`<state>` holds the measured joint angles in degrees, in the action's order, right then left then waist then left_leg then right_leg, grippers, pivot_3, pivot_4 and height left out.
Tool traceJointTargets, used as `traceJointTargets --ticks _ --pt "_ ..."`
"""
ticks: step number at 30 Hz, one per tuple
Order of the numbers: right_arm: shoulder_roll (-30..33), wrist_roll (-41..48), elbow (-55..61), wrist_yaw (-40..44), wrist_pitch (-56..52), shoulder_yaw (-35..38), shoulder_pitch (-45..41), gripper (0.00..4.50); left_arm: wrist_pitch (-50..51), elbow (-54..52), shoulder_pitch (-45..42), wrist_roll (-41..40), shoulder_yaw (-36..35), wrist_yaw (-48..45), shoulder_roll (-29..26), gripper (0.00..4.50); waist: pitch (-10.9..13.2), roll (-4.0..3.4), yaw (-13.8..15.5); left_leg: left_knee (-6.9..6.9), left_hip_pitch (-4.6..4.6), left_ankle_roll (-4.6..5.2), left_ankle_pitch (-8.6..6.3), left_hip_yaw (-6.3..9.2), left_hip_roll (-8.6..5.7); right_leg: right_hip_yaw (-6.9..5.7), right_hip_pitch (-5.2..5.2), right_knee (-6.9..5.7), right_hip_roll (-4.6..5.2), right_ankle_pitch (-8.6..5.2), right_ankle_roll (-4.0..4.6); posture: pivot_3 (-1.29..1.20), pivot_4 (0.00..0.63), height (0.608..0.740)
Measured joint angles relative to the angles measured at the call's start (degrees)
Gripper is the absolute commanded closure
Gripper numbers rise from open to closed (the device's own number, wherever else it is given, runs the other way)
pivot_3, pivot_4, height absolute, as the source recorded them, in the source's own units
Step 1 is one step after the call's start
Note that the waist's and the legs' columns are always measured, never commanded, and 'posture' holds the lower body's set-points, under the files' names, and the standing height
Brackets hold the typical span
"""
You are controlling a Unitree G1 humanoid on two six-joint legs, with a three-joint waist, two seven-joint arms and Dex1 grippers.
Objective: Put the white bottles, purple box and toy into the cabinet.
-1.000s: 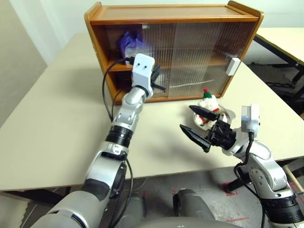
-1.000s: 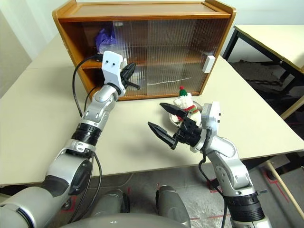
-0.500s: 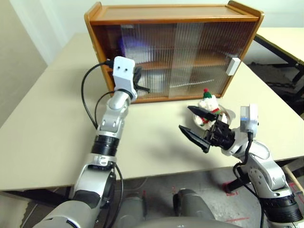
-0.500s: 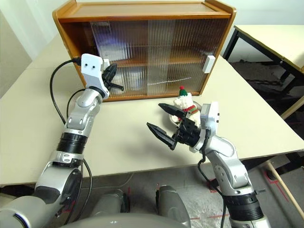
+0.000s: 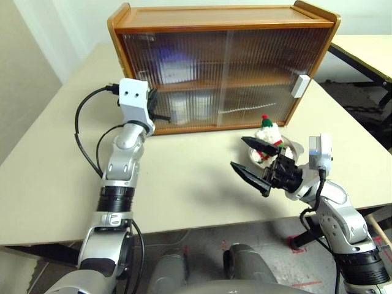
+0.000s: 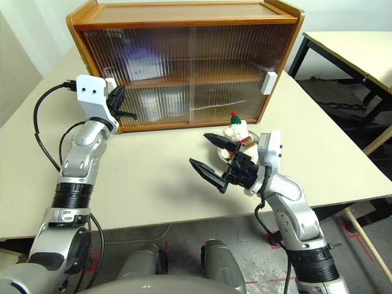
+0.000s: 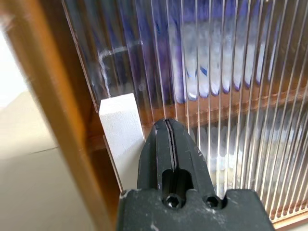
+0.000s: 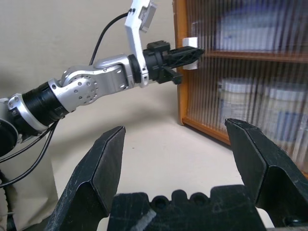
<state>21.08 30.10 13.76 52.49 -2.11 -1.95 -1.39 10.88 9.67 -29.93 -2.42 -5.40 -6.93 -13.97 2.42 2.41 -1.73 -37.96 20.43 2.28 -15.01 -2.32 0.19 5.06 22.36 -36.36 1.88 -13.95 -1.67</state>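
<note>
Head views: your cabinet (image 5: 223,18) stood on the table (image 5: 55,159), both ribbed doors covering its front. Purple box (image 5: 168,61) blurred behind the upper-left pane, white bottles (image 5: 184,109) below it. Toy (image 5: 269,136), red-green hat, stood outside by the right gripper (image 5: 254,160), whose jaws gaped wide and held nothing.

Left wrist view: your left gripper (image 7: 166,126) was pressed shut, tips beside the white handle (image 7: 120,127); contact not clear.

Right wrist view: bottle labels showed blue print, unreadable
</note>
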Motion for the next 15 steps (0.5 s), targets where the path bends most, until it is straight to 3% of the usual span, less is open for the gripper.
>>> traceJointTargets --ticks 6,7,9,15 --pt "-0.06 -0.01 -0.28 0.01 0.0 -0.02 -0.16 0.0 0.34 -0.92 0.58 0.0 -0.16 0.25 -0.05 4.47 0.0 0.0 0.16 0.01 -0.02 0.0 0.0 0.0 0.08 0.03 0.01 0.0 0.02 -0.05 0.08 0.12 0.0 0.74" --pt "-0.09 -0.01 -0.28 0.01 0.0 -0.03 -0.16 0.0 0.44 -0.94 0.58 0.0 -0.18 0.27 -0.06 4.31 0.0 0.0 0.15 0.01 -0.03 0.0 0.0 0.0 0.08 0.03 0.01 0.0 0.02 -0.05 0.08 0.12 0.0 0.74" --pt "-0.12 -0.01 -0.28 0.01 0.0 -0.04 -0.16 0.0 0.52 -1.17 0.73 -0.31 -0.16 0.12 -0.09 3.86 0.01 0.01 0.11 0.01 -0.04 -0.01 0.0 0.0 0.11 0.03 0.01 0.0 0.02 -0.05 0.07 0.11 0.0 0.74" --pt "-0.15 0.08 -0.28 -0.33 -0.02 0.37 0.34 0.0 -1.52 -2.93 3.29 -5.28 -0.45 -7.14 -1.01 1.64 0.05 0.0 -0.1 0.03 -0.04 -0.03 -0.01 -0.03 0.43 -0.08 0.03 0.01 -0.05 -0.19 0.32 0.11 0.0 0.74"
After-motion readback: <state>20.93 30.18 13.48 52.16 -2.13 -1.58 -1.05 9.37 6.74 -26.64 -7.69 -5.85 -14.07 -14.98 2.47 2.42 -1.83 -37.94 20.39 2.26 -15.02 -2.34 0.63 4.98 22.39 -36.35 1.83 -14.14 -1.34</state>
